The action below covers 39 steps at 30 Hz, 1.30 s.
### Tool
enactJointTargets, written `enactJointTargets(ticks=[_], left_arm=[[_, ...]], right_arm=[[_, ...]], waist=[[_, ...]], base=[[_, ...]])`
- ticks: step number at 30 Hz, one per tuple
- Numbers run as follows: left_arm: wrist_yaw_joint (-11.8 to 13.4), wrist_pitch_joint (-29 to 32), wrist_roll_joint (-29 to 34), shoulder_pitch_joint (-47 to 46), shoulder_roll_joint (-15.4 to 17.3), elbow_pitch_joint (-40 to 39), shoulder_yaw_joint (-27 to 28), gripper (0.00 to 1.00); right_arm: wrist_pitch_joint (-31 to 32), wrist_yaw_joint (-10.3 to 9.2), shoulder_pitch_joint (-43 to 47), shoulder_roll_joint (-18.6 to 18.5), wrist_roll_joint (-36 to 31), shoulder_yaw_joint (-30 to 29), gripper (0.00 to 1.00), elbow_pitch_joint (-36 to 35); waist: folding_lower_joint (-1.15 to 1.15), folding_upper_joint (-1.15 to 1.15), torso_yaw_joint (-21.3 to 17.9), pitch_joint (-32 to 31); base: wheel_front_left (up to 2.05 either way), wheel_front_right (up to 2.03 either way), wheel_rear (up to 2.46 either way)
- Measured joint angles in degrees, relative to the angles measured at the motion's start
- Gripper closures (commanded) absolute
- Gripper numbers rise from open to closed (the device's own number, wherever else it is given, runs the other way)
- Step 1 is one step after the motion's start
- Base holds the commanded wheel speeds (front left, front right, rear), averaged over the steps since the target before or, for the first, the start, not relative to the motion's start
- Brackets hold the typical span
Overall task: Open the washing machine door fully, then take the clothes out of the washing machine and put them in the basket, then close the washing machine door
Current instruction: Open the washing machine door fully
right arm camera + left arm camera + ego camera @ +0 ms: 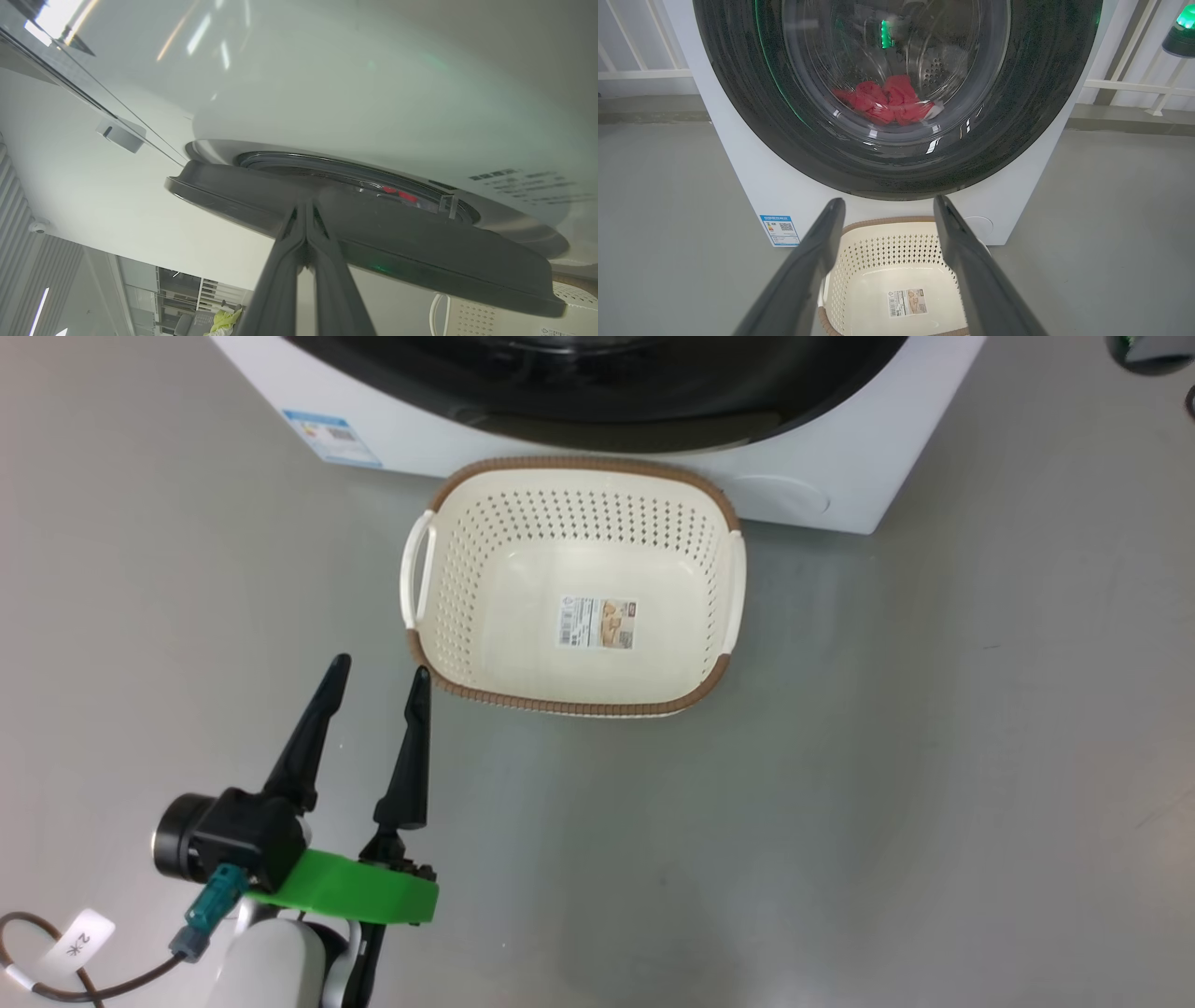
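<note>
One basket (467, 569) sits at 6 o'clock of the washing machine (868, 448); red clothes (887, 100), perhaps two, lie behind its door (752, 116). Left end effector (381, 665), 7 o'clock, spread apart; right end effector (306, 205) closed together at the door rim.

You have one washing machine (784, 196), one washing machine door (1041, 93), one blue sticker (331, 437) and one round cap (780, 497). Count one basket (467, 569) with two handles (406, 574) and one paper label (597, 622). The clothes (887, 100) make one red heap; separate garments can't be counted. Two end effectors: the left end effector (381, 665) and the right end effector (306, 207).
</note>
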Motion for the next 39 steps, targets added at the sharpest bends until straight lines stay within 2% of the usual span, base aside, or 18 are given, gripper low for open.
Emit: enactJointTargets(ticks=[8, 20, 29, 39], left_arm=[[0.01, 0.0, -1.44, -1.52, -0.04, -1.26, -1.45, 0.0], [0.01, -0.01, -1.47, -2.42, -0.07, -2.18, -2.37, 0.0], [0.08, -0.01, -1.89, -2.62, -0.07, -2.11, -3.35, 0.0], [0.19, -0.01, -1.9, -2.04, -0.07, -1.45, -3.2, 0.0]], right_arm=[[4.38, 0.0, -6.19, 0.01, 0.54, 0.52, 1.0, 6.64], [7.17, 0.0, -9.45, 0.64, 0.42, 1.94, 1.0, 11.06], [9.66, -0.15, -8.98, 0.78, -1.27, 3.56, 1.0, 10.84], [13.07, -0.15, -2.2, 2.75, -2.03, 5.45, 1.0, 6.25]], waist=[[0.0, 0.0, 1.77, 3.15], [0.0, 0.0, 2.77, 5.06], [0.0, 0.0, 2.82, 4.03], [0.0, 0.0, 2.75, 0.99]], base=[[0.0, 0.0, 0.0], [0.0, 0.0, 0.0], [0.0, 0.0, 0.0], [0.0, 0.0, 0.0]])
